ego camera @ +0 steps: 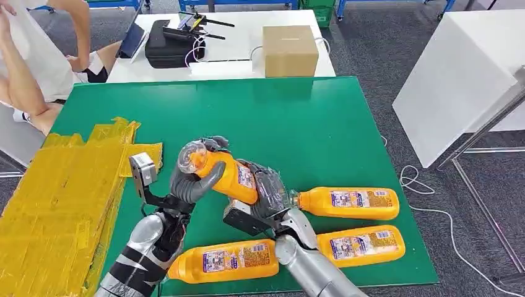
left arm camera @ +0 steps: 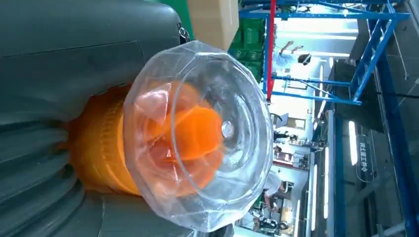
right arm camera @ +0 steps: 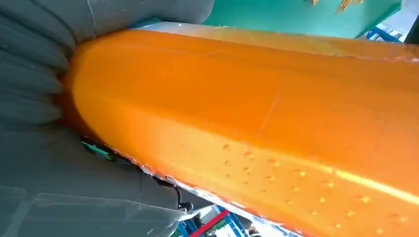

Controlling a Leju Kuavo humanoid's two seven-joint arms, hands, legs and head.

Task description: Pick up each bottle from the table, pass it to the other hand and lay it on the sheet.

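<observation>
An orange bottle (ego camera: pixel 228 174) with a clear cap hangs tilted above the green table (ego camera: pixel 297 117), cap pointing up and to the left. My left hand (ego camera: pixel 193 179) grips its neck end, and my right hand (ego camera: pixel 267 193) grips its lower body, so both hold it. In the left wrist view the clear cap (left arm camera: pixel 197 133) faces the camera; the right wrist view is close on the orange bottle body (right arm camera: pixel 257 118). The yellow sheet (ego camera: pixel 62 204) lies at the table's left. Three more orange bottles lie on the table: one (ego camera: pixel 350 203), one (ego camera: pixel 362 245), one (ego camera: pixel 226 260).
A cardboard box (ego camera: pixel 290 49), a black case (ego camera: pixel 166 44) and cables sit on the white table behind. A person (ego camera: pixel 37 68) sits at the far left. Another white table (ego camera: pixel 458 80) stands to the right, with cables on the floor.
</observation>
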